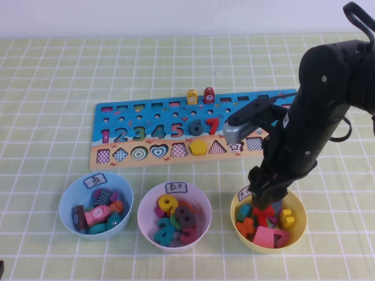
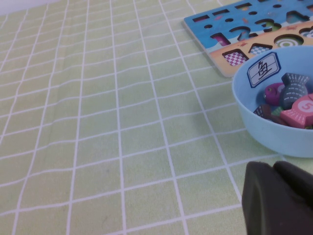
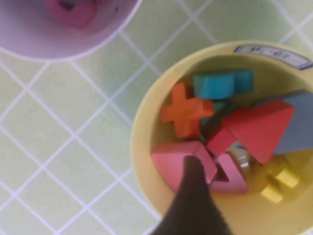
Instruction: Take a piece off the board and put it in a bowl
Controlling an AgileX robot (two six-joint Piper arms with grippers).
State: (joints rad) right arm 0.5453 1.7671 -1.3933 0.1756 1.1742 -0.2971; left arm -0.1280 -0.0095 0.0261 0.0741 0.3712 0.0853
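Hovering over round yellow bowl (image 1: 296,229), right claw (image 3: 195,171) — grip unclear; flat red wooden triangle (image 3: 261,128) inside — light, stiff, edge-pinchable. Left claw (image 2: 279,196) beside pale blue bowl (image 2: 274,132), grip unclear.

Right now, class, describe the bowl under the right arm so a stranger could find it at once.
Below the puzzle board stand three bowls; take the one on the robot's right, under the right gripper. This yellow bowl holds an orange cross and a red triangle; its neighbours are pale blue and white-pink.
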